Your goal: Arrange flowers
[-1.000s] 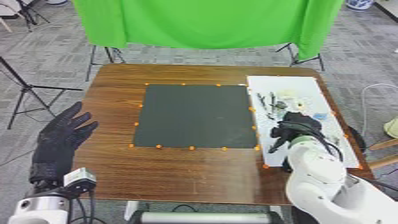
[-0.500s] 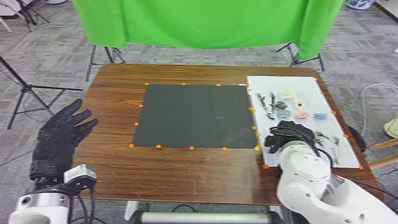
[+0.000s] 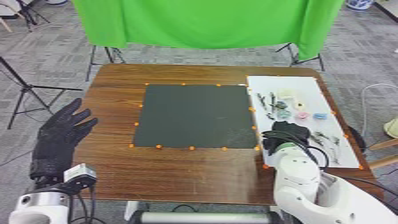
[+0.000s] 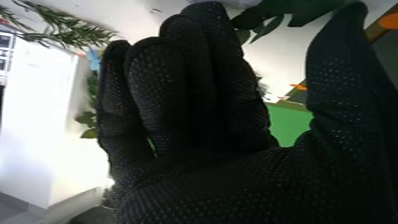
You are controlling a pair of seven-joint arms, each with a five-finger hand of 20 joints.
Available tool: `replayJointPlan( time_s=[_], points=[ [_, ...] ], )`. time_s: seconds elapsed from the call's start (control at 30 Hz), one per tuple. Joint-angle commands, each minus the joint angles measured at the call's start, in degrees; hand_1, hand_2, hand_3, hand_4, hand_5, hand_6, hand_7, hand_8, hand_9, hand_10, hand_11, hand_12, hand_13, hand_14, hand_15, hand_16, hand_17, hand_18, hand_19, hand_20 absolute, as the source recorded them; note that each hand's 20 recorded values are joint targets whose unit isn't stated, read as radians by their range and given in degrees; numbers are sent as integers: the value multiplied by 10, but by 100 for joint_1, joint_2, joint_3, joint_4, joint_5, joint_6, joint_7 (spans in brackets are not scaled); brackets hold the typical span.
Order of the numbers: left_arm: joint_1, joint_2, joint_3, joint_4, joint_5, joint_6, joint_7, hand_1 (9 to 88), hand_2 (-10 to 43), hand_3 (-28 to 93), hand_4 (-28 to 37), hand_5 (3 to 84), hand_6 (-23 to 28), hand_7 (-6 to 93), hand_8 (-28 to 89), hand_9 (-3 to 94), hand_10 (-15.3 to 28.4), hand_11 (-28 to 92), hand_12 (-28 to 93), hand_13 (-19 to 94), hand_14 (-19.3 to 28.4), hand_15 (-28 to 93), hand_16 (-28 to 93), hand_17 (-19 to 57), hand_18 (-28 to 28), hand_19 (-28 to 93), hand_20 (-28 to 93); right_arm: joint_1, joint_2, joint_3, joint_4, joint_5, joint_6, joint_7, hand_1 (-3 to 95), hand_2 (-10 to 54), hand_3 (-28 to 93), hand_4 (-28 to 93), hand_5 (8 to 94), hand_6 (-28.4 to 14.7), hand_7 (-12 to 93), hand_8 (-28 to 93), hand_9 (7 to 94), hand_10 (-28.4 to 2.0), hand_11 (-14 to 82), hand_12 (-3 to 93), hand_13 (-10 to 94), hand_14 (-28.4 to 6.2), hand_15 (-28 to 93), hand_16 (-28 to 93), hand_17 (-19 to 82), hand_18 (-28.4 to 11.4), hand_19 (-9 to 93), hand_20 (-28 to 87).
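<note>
Pink flower (image 3: 302, 115), blue flower (image 3: 320, 116), white sheet (image 3: 289, 84)
The table (image 3: 178, 175) is grained brown, the mat (image 3: 195, 115) dark grey, the cloth (image 3: 204, 25) green, the right hand (image 3: 285, 132) black, pale-dotted.

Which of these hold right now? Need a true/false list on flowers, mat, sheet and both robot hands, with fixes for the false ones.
1. The right robot hand is over the white sheet. True.
2. The pink flower lies on the dark mat. False: the pink flower lies on the white sheet.
3. The blue flower is right of the pink one. True.
4. The left robot hand is curled round a stem. False: the left robot hand has straight fingers and holds nothing.
5. The dark mat is left of the white sheet. True.
</note>
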Motion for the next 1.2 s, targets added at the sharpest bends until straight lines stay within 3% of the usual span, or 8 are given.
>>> replayJointPlan(
  time_s=[0.03, 0.2, 0.33, 0.53, 0.67, 1.2],
  points=[
    [49, -52, 5, 16, 26, -48, -28, 236, 53, 819, -240, 345, 77, 163, -113, 321, 179, 237, 92, 248, 249, 454, -83, -105, 233, 555, -3, -390, 60, -492, 263, 99, -274, -147, 315, -72, 834, -255, 728, -79, 330, -113, 643, -218, 561, 204, 659, -133, 804, 150, 303, -274, 932, 87],
    [20, -83, -13, 25, 45, -86, -69, 236, 54, 820, -240, 346, 78, 162, -113, 322, 179, 239, 93, 248, 249, 454, -82, -105, 233, 556, -2, -385, 14, -729, 370, 120, -335, -303, 330, -71, 839, -258, 730, -72, 346, -114, 653, -209, 566, 204, 666, -130, 805, 150, 305, -271, 932, 92],
    [-5, -80, 7, 25, 59, -97, -80, 237, 54, 820, -241, 347, 79, 162, -113, 322, 180, 238, 93, 248, 250, 455, -82, -105, 233, 557, -2, -402, -5, -888, 475, 223, -327, -299, 376, -89, 826, -280, 736, -66, 345, 57, 667, -199, 566, 203, 678, -121, 804, 155, 316, -265, 932, 126],
    [48, -103, -24, 6, 54, -87, -72, 237, 54, 820, -240, 347, 80, 162, -113, 322, 181, 239, 93, 248, 251, 456, -82, -105, 234, 557, -2, -475, 104, -966, 539, 158, -295, -327, 489, -78, 785, -282, 787, -41, 363, 75, 738, -155, 500, 273, 726, -100, 785, 174, 348, -255, 932, 189],
    [76, -108, -23, 1, 52, -76, -71, 238, 54, 821, -241, 348, 80, 161, -112, 322, 181, 239, 94, 248, 251, 456, -83, -105, 234, 557, -3, -621, 233, -808, 523, -4, -162, -452, 503, -71, 794, -282, 805, -39, 344, 133, 764, -138, 475, 299, 747, -93, 786, 183, 362, -256, 932, 239],
    [93, -126, -29, -15, 64, -44, -77, 236, 55, 820, -243, 349, 81, 162, -113, 322, 180, 240, 93, 248, 252, 456, -83, -105, 234, 558, -4, -821, 848, -498, 479, -521, 1232, -593, 501, -60, 833, -283, 802, -42, 348, 231, 765, -139, 486, 337, 760, -80, 813, 202, 377, -259, 932, 319]
  ],
)
